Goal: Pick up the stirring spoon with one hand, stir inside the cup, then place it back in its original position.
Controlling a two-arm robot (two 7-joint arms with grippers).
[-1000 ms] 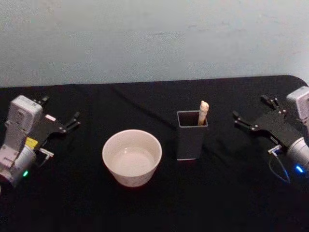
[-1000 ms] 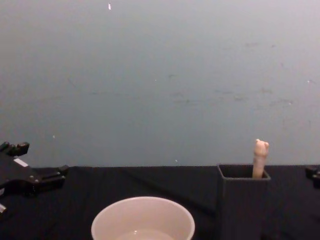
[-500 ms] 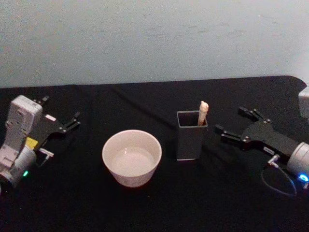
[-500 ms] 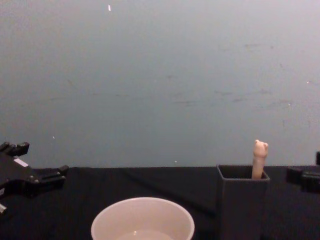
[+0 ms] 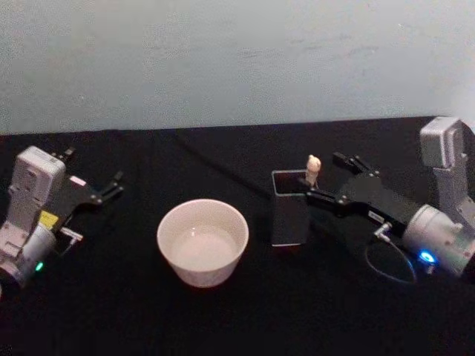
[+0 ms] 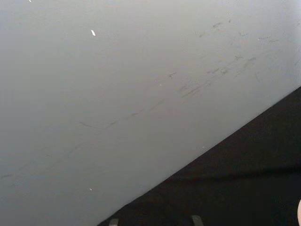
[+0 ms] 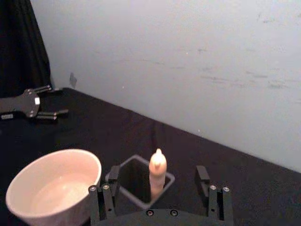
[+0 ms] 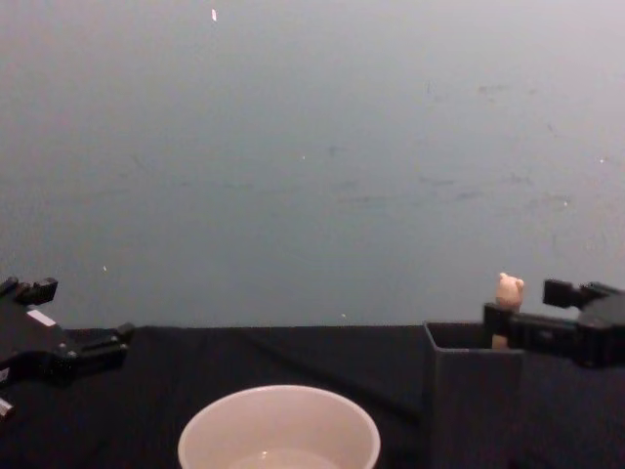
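The stirring spoon point(image 5: 312, 169) stands upright in the dark grey square holder point(image 5: 291, 215), its cream handle and bear-head knob point(image 8: 508, 290) sticking out above the rim. My right gripper point(image 5: 331, 178) is open at the holder's right side. Its two fingers point(image 7: 114, 177) flank the handle point(image 7: 157, 170) with a gap on each side. The cream-white cup point(image 5: 202, 241) sits on the table left of the holder, with a little clear liquid in it. My left gripper point(image 5: 95, 190) rests open at the far left.
A black cloth point(image 5: 245, 311) covers the table, which ends at a pale wall point(image 5: 237, 59) close behind. The cup point(image 7: 51, 186) and holder point(image 7: 140, 179) stand a short gap apart.
My right gripper has swung left and forward from the table's right side to the holder, and its fingers now straddle the spoon handle. The left arm, cup and spoon have not moved.
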